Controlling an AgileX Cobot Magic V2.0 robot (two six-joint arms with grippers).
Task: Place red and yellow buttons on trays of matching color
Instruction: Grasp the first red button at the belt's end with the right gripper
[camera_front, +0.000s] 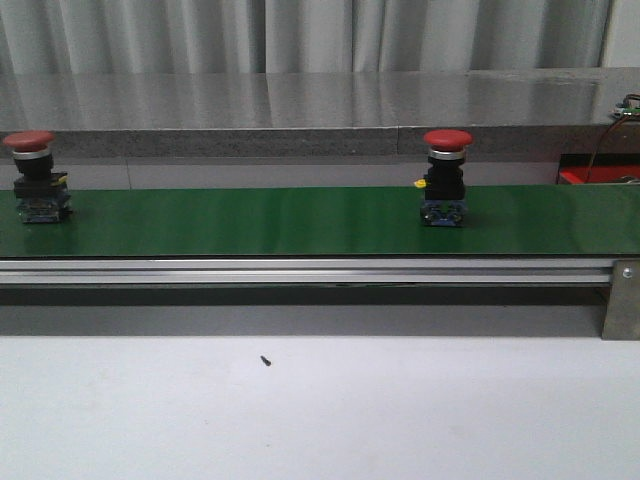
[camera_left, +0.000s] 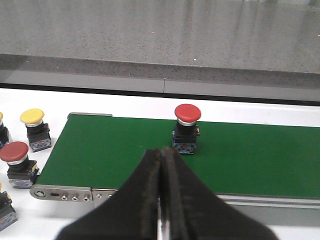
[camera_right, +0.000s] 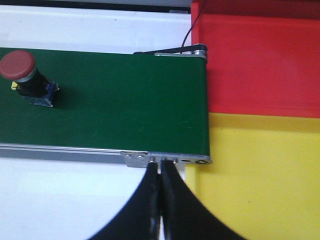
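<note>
Standing upright on the green belt (camera_front: 300, 222) are two red buttons: one (camera_front: 445, 178) right of middle, another (camera_front: 35, 178) at the far left. Each looks rigid and fairly light, top-heavy under a smooth domed cap; the squarer black body below seems the safer hold. Both the left end effector (camera_left: 164, 165) and the right end effector (camera_right: 161, 177) are closed and empty. Spare buttons (camera_left: 24, 157) lie off the belt's end. Red tray (camera_right: 260, 60) and yellow tray (camera_right: 265, 170) abut the other end; nothing blocks them.
</note>
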